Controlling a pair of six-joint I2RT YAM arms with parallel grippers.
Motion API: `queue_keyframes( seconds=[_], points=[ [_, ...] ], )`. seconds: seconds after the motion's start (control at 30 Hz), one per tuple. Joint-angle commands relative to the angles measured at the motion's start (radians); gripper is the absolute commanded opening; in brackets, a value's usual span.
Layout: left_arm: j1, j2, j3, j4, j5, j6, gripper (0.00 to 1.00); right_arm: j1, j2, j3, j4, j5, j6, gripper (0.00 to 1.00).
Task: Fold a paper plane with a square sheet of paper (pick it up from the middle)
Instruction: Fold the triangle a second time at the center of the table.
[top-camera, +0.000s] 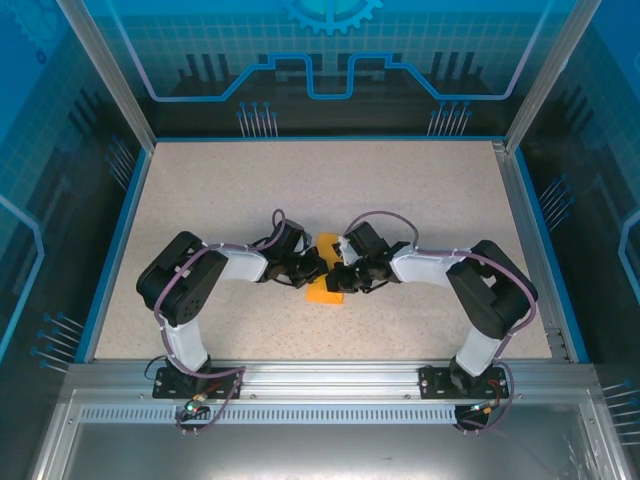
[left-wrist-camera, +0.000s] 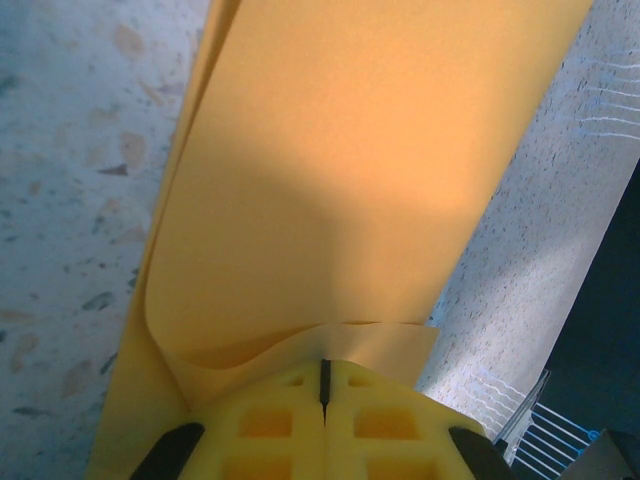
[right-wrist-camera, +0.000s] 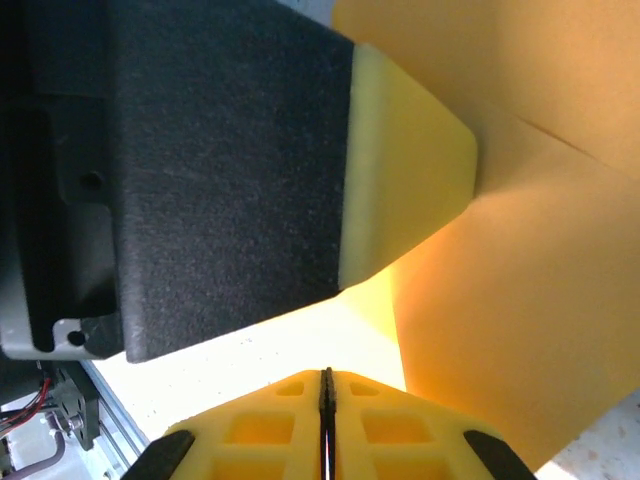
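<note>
Evidently a fold is under way, judging by how things lie: the thin orange-yellow square sheet of paper (top-camera: 325, 293), already doubled into a smaller angular shape, sits at the middle of the speckled table (top-camera: 200, 190), between the two black arms that meet over it. The left gripper (left-wrist-camera: 325, 385) is clenched on a curled edge of the sheet. The right gripper (right-wrist-camera: 325, 385) has its yellow fingers pressed together just beside the paper, and I cannot tell whether a layer is caught between them. The next move probably calls for drawing the pinched layer across, squaring its edges and pressing the crease flat without tearing. By count: one sheet, two grippers, and no finished plane yet.
</note>
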Motion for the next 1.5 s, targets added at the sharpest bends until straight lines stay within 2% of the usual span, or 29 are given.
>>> queue_keyframes(
  seconds=[0.0,0.6,1.0,1.27,1.47],
  points=[
    [0.0,0.024,-0.001,-0.061,-0.02,0.029,0.0,0.011,0.025,-0.011,0.032,-0.017,0.027,0.1],
    [-0.001,0.029,-0.003,-0.074,-0.022,0.036,0.0,0.011,0.089,-0.013,-0.018,0.023,0.006,0.12],
    [-0.001,0.035,0.003,-0.086,-0.027,0.039,0.0,0.011,0.002,-0.051,-0.038,0.004,0.026,0.13],
    [0.0,0.039,0.008,-0.093,-0.027,0.042,0.0,0.011,0.031,-0.106,-0.018,0.008,0.043,0.13],
    [-0.001,0.039,0.012,-0.1,-0.027,0.043,0.0,0.01,-0.033,-0.111,-0.042,0.006,0.032,0.13]
  ],
)
